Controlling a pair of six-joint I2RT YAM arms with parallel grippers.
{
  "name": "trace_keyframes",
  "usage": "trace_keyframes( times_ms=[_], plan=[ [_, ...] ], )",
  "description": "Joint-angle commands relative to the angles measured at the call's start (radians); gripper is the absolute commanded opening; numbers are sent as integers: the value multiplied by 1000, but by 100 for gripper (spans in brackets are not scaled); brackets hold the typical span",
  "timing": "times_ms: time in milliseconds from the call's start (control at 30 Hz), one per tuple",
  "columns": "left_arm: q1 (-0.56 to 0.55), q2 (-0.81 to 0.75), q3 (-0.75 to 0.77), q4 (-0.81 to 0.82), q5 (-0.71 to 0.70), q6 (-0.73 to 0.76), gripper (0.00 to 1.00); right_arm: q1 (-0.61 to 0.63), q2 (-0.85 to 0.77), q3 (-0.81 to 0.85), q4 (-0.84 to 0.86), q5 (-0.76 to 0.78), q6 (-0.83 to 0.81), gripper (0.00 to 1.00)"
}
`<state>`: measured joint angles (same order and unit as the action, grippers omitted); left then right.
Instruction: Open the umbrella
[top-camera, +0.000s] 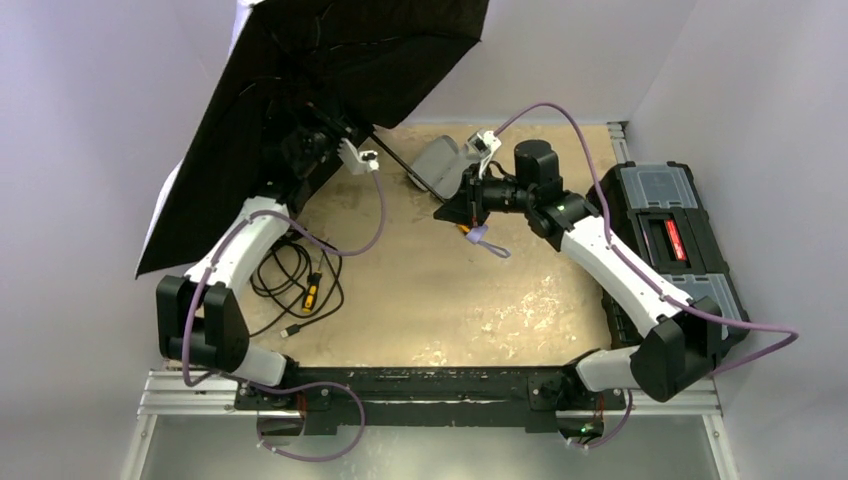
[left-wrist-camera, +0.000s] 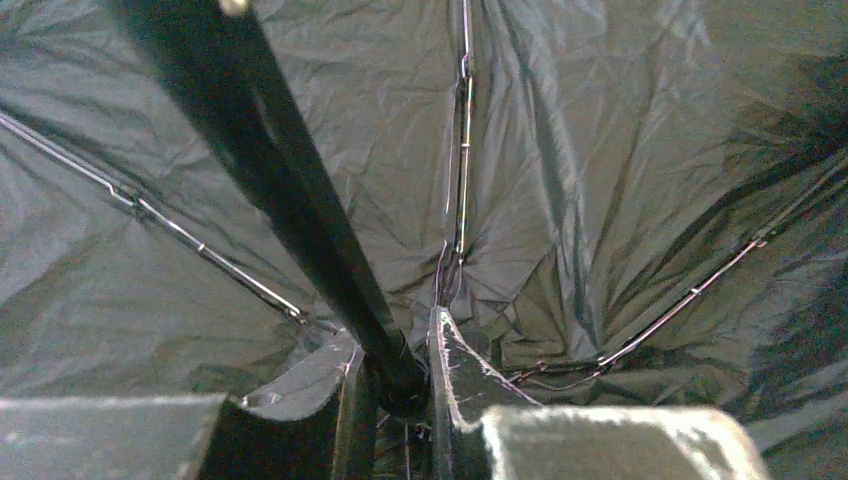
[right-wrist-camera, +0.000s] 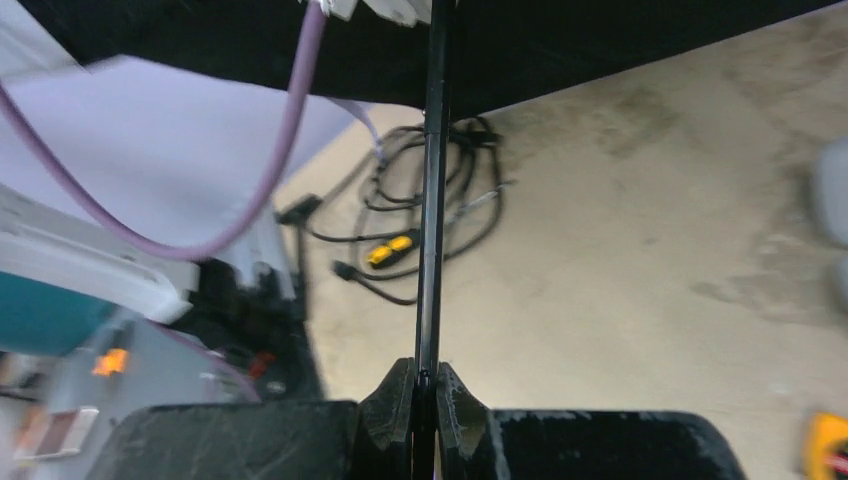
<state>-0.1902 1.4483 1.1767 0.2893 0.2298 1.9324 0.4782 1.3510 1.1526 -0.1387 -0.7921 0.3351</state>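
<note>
Right gripper (right-wrist-camera: 426, 376): fingers together, clamped on the thin black shaft (right-wrist-camera: 432, 200) of the umbrella (top-camera: 300, 80). No gap shows between pads and shaft. The shaft runs straight out from the fingertips, away from the wrist, and ends at the black underside of the canopy (right-wrist-camera: 560, 40).

Beyond these fingers, under the shaft: sandy table (right-wrist-camera: 650, 250). Left of the shaft and farther out lies a coiled black cable (right-wrist-camera: 470, 215) with a yellow-handled screwdriver on it. A purple cable (right-wrist-camera: 290, 150) hangs across the far left.

Overhead view: the pale handle (top-camera: 440, 163) sits just behind the right fingers, at the shaft's near end. A lavender strap loop (top-camera: 490, 243) hangs just below them.

Left gripper (left-wrist-camera: 395, 332): one finger on each side of the shaft's thick lower part, very close to it. Whether they press on it or only flank it, cannot tell. From between these fingers the shaft rises up and left, out of the picture.

Past the left fingers: the canopy is spread wide, with creased black fabric filling the view. Thin metal ribs (left-wrist-camera: 462, 150) fan out from the fingertips to the left, straight ahead and to the right.

Overhead view: the canopy is tilted on its side at the far left, black inside facing the arms, with a lavender edge showing along its outer rim. A black tool case (top-camera: 665, 230) sits at the table's right edge, well behind the right fingers.
</note>
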Motion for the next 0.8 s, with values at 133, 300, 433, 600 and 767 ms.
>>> trace_keyframes(
  times_ms=[133, 300, 433, 600, 767],
  plan=[
    [132, 188, 286, 119, -195, 77, 0, 22, -64, 59, -564, 55, -617, 0],
    [178, 295, 443, 93, -277, 116, 0, 29, -59, 90, -726, 66, -749, 0],
    [235, 401, 600, 65, -349, 140, 0, 37, -111, 52, -764, 57, -786, 0],
    [300, 482, 757, 23, -387, 161, 0, 49, -157, 7, -797, 84, -826, 0],
    [333, 481, 765, 13, -387, 186, 0, 50, -182, -27, -815, 100, -866, 0]
  ],
)
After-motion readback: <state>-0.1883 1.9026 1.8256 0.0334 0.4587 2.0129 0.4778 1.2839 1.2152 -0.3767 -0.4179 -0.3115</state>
